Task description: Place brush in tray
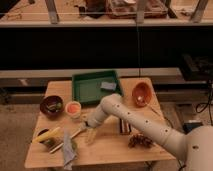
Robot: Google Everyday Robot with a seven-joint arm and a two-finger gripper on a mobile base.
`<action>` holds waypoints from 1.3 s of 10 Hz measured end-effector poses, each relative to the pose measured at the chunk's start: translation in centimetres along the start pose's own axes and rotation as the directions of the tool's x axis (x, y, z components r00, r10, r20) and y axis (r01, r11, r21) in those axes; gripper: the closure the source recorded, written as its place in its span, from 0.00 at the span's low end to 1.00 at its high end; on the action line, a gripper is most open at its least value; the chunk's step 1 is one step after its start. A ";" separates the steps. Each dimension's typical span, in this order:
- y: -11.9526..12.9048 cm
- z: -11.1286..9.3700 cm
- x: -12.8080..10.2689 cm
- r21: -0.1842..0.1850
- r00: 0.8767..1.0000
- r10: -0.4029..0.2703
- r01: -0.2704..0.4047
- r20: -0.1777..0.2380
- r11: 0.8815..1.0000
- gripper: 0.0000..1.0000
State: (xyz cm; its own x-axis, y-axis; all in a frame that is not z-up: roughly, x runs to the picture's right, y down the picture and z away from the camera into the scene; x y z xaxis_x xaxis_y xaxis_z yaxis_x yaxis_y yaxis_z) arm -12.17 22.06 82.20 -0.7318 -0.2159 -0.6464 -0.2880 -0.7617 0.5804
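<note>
Your end effector (89, 133) is low over the counter (107, 151), a little left of centre in the lower half of the frame. The arm (131, 122) reaches to it from the lower right corner. You cannot tell from this view whether the end effector is open, closed or gripping anything.

The brush (70, 140) lies on the counter in the lower left part of the frame. Its pale handle slants from lower left up to the right, and its upper end runs right up to the end effector. Whether the two touch is not clear.

The tray (86, 94) sits at the back of the counter, above the end effector and well apart from the brush. A small grey-blue pad (107, 86) lies in its right half.

Left of the brush you have a yellow banana-like thing (47, 135), and lying across the handle a grey crumpled piece (68, 154). Further up on the left stand a dark bowl (51, 105) and, beside it, a small orange cup (73, 108). An orange bowl (142, 94) sits right of the tray. A dark block (124, 127) shows just behind the arm, and a brown cluster (140, 141) lies near the counter's lower right edge.
</note>
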 end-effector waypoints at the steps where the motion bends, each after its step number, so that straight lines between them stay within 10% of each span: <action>1: 0.2 0.2 -0.2 0.003 1.000 0.001 -0.001 0.004 1.000 0.20; 3: 0.4 0.4 -0.3 0.011 1.000 -0.002 0.002 0.007 1.000 0.22; 10: 0.3 0.2 -0.6 0.091 0.999 -0.015 0.018 -0.030 0.996 0.93; 13: 0.5 -0.8 -0.8 0.117 0.995 0.055 -0.046 -0.079 0.992 1.00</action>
State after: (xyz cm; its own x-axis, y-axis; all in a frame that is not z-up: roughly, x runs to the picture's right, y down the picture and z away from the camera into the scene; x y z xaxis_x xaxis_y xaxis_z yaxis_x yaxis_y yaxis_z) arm -11.23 21.40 82.62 -0.6955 -0.3054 -0.6504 -0.3245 -0.6741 0.6636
